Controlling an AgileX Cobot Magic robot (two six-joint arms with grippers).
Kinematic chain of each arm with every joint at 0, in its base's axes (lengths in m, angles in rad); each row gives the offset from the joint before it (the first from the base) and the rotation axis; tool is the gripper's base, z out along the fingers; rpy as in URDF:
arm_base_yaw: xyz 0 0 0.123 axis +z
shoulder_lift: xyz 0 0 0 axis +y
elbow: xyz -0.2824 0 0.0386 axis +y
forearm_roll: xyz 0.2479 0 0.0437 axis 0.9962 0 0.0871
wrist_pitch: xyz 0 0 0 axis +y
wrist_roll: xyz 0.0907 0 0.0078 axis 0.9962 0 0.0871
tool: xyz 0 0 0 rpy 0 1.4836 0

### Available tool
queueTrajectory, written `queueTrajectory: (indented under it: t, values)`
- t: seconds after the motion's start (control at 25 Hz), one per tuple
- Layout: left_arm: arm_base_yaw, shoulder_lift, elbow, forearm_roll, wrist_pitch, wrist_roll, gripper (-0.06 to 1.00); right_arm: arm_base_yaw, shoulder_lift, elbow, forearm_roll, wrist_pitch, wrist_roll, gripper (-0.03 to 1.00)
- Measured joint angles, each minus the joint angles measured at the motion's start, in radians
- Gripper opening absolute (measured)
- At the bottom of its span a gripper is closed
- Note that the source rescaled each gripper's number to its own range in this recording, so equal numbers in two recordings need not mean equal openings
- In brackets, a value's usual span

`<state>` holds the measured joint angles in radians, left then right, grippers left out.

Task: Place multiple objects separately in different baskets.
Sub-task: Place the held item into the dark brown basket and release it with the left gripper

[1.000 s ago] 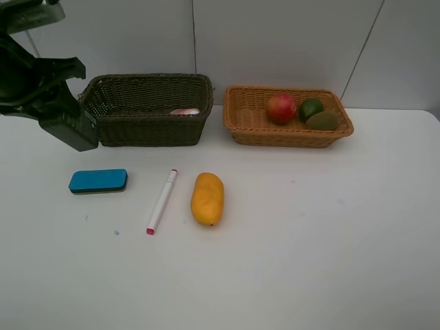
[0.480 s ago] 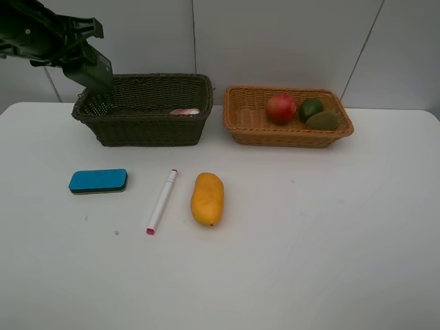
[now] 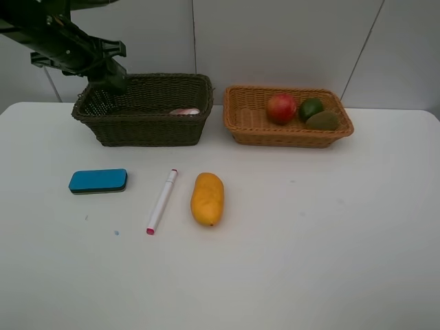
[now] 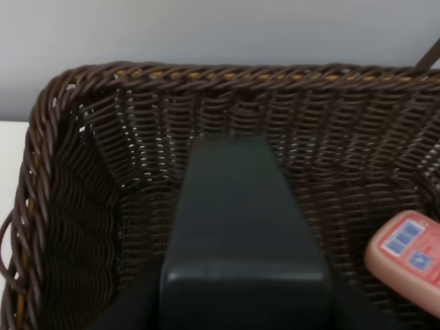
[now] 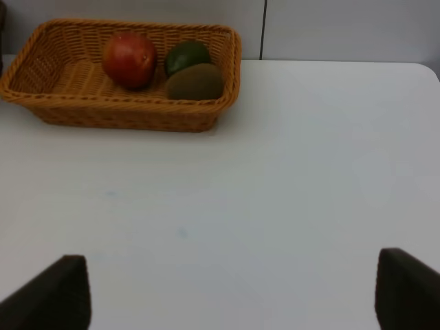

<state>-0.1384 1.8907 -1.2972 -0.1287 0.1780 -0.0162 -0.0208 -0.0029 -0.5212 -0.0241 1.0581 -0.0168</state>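
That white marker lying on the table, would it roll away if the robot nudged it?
Probably, sideways: the marker looks round and lies flat on the smooth white table. It looks thin and rigid, so likely light and stiff when lifted. The mango beside it might stop it.

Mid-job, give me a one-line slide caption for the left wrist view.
The dark green box-like block hangs above the dark olive-brown wicker basket, where a pink small bottle already lies.

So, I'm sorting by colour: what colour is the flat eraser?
The eraser is blue with a dark base, clearest in the exterior high view.
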Motion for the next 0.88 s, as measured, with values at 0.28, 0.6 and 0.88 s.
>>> queueTrajectory:
  t: [0.28, 0.6, 0.88]
  values:
    - [0.000, 0.073, 0.000, 0.000, -0.049, 0.004, 0.36, 0.000, 0.000, 0.000, 0.000, 0.000, 0.000, 1.00]
    - [0.000, 0.077, -0.001, 0.000, -0.075, 0.037, 0.36, 0.000, 0.000, 0.000, 0.000, 0.000, 0.000, 1.00]
    - [0.000, 0.094, -0.009, 0.039, -0.099, 0.040, 0.94, 0.000, 0.000, 0.000, 0.000, 0.000, 0.000, 1.00]
